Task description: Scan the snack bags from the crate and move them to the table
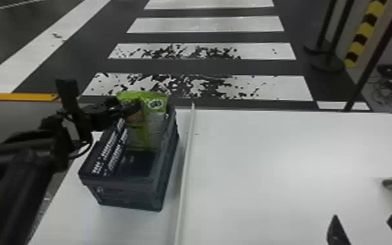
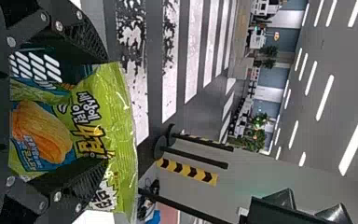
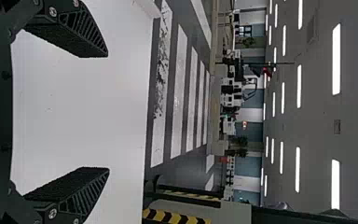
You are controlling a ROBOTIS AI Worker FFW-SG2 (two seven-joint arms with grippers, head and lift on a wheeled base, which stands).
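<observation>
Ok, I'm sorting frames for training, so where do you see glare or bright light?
Head view: soft pale glare on the white table, toward its right side; left wrist view: bright ceiling lights, plus small glints on the snack bag's crinkled edge; right wrist view: ceiling lights again.

Ceiling strips shine bright; soft glare whitens the table (image 1: 302,156).

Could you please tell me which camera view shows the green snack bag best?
The left wrist view, as it shows the green snack bag up close, printed front and snack picture included. The head view shows it upright in the crate, partly behind the left tool.
</observation>
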